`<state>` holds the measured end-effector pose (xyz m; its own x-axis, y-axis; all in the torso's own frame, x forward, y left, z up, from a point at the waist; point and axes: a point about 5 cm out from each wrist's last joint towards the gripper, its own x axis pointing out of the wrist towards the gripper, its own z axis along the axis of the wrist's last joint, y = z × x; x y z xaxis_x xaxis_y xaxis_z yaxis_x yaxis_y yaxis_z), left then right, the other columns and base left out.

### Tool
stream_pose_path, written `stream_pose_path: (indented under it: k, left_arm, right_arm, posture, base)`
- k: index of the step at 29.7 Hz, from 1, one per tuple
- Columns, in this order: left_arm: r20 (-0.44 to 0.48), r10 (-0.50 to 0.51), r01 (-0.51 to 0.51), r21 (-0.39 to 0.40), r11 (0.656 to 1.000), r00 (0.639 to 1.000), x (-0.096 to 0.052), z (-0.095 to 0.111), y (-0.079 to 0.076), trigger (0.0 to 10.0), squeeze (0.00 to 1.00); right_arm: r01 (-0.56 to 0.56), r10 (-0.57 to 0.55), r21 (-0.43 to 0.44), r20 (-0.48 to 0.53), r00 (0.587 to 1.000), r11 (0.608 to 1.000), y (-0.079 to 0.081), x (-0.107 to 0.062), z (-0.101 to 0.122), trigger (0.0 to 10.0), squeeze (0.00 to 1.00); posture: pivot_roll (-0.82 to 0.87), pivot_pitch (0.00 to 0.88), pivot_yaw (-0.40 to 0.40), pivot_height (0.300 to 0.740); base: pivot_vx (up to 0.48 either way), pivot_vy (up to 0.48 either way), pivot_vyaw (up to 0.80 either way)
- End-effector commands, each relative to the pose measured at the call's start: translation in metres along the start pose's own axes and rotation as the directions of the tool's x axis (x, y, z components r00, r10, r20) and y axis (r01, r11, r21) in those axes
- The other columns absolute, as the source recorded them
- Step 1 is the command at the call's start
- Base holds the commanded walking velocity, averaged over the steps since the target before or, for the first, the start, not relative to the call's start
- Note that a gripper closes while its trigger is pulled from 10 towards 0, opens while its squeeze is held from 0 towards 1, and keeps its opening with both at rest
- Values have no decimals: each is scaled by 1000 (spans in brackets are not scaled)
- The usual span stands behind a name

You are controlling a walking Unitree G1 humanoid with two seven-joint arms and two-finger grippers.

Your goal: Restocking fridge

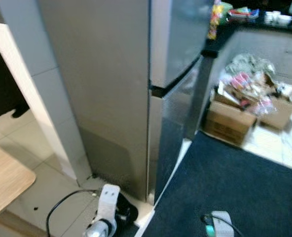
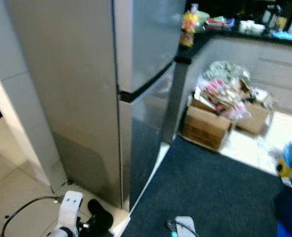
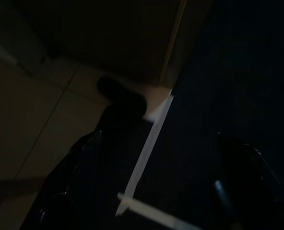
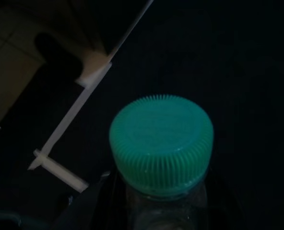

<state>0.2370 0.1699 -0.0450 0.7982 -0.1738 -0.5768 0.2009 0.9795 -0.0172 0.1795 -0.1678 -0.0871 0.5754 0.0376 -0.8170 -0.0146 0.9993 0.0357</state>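
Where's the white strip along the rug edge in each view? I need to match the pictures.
Left eye: white strip runs down lower centre from the fridge corner.
Right eye: lower centre, slanting the same way.
Left wrist: bright diagonal between tile and rug.
Right wrist: diagonal beside the bottle cap.
Shared landmark: dark rug bordering it.

— What are you looking at past the right wrist?

— A clear bottle (image 4: 163, 211) held close to your camera, its ribbed green cap (image 4: 161, 141) facing you.

— And behind it?

— Dark carpet (image 4: 228, 57), with a pale strip (image 4: 91, 96) running along its edge. Beyond the strip you can see light floor tiles (image 4: 10, 72) in shadow.

— The fingers?

— Too dark to tell.
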Motion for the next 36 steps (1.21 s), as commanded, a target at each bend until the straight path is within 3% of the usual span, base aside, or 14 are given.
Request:
stream_pose_path:
  k: [1,11,15,26,36]
  left_arm:
    - [-16,-8,8,13,1000,1000,-2,-4,2,10000,0]
    - [-22,-16,16,6,1000,1000,-1,-4,-1,10000,0]
    - [-33,7,-8,-32,999,999,-1,-6,1,10000,0]
    - [-26,-2,2,-9,1000,1000,-1,-4,1,10000,0]
    - [-27,1,-1,-15,1000,1000,0,-4,1,10000,0]
  right_arm:
    - [-8,8,8,15,1000,1000,3,1,3,10000,0]
    - [-8,8,8,18,1000,1000,3,1,4,10000,0]
    - [-7,7,7,18,1000,1000,3,1,4,10000,0]
    - [-9,9,1,20,1000,1000,3,1,5,10000,0]
    - [-10,10,-1,22,1000,1000,3,1,7,10000,0]
  posture:
    - [-2,0,-1,734]
    - [-5,0,-1,734]
    - [-5,0,-1,734]
    - [-4,0,-2,734]
    - [-5,0,-2,734]
  base:
    - [0,0,0]
    - [0,-384,0]
    - [0,0,0]
    - [0,0,0]
    - [0,-381,0]
